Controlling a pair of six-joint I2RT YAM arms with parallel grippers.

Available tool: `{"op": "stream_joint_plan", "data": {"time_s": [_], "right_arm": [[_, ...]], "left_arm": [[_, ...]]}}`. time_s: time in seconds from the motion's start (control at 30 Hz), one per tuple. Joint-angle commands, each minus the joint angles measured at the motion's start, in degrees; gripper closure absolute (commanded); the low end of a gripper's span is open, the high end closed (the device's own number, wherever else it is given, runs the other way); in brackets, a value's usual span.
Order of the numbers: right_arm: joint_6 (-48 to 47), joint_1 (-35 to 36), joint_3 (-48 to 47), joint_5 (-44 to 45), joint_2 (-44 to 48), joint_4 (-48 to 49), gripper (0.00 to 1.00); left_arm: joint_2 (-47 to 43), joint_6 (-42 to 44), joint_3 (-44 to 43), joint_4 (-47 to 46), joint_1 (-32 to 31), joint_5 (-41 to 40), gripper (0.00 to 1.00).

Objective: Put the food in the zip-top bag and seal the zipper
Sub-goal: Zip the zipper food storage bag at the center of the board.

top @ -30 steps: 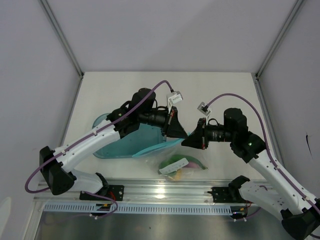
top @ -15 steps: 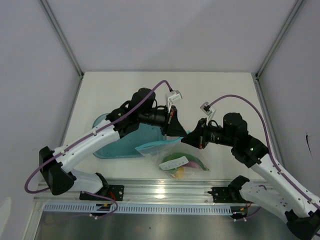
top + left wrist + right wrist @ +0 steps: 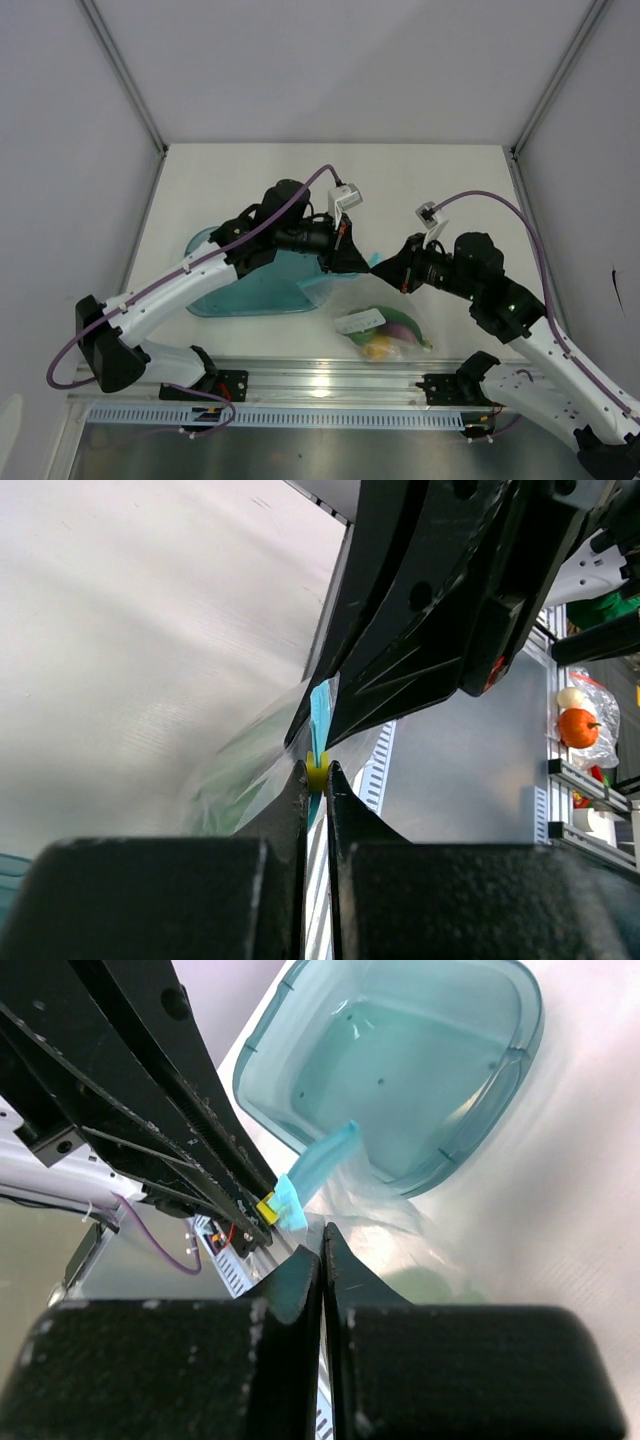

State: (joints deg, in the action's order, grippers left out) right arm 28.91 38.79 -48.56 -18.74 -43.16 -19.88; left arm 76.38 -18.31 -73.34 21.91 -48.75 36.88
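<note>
The clear zip-top bag [image 3: 352,302] hangs between my two grippers near the table's front edge. The food lies in its lower part: a green vegetable [image 3: 396,321], a yellow-orange fruit [image 3: 377,349] and a pink-purple piece [image 3: 407,331]. My left gripper [image 3: 362,262] is shut on the yellow slider [image 3: 317,771] of the blue-teal zipper [image 3: 320,713]. My right gripper [image 3: 386,272] is shut on the bag's edge [image 3: 345,1222] right beside the slider [image 3: 267,1208]. The zipper strip [image 3: 322,1158] runs away from the slider towards the tray. The two grippers' tips almost touch.
A translucent teal-blue tray [image 3: 232,292] lies under my left arm, also in the right wrist view [image 3: 500,1090]. A metal rail [image 3: 320,375] runs along the table's near edge. White walls stand on three sides.
The bag and the food in it have shifted right and towards the front. My right gripper pulled back to the right. Less zipper strip shows left of the grippers.
</note>
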Motion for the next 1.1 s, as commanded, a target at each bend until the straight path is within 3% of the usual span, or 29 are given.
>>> {"op": "stream_joint_plan", "data": {"time_s": [0.0,0.23,0.43,0.6,0.63,0.87,1.07], "right_arm": [[1.0,-0.8,-1.0,5.5,2.4,4.1,1.0],[1.1,-1.7,-0.8,3.3,3.2,4.3,1.0],[-3.8,-3.5,-1.7,-20.9,-3.2,5.2,0.98],[-11.5,-3.4,-6.1,-25.6,-6.4,-3.9,0.64],[-13.5,-3.5,-7.9,-25.9,-6.6,-5.1,0.62],[-19.8,-3.6,-13.8,-32.8,-8.9,-11.8,0.62],[-24.0,-4.0,-17.7,-38.1,-14.1,-15.3,0.71]], "left_arm": [[-2.4,2.7,1.7,6.7,-0.5,-1.3,0.99],[-4.5,4.6,5.7,7.4,-0.1,-3.3,0.99],[-6.1,4.2,4.4,4.5,-0.1,1.9,1.0],[-4.9,5.6,-1.3,6.7,-0.1,2.9,1.0],[-4.8,6.1,-1.8,7.3,-0.1,2.9,0.99],[-2.2,8.9,-7.8,12.4,-0.1,3.7,0.99],[-0.8,11.2,-10.2,16.5,-0.1,6.8,0.99]]}}
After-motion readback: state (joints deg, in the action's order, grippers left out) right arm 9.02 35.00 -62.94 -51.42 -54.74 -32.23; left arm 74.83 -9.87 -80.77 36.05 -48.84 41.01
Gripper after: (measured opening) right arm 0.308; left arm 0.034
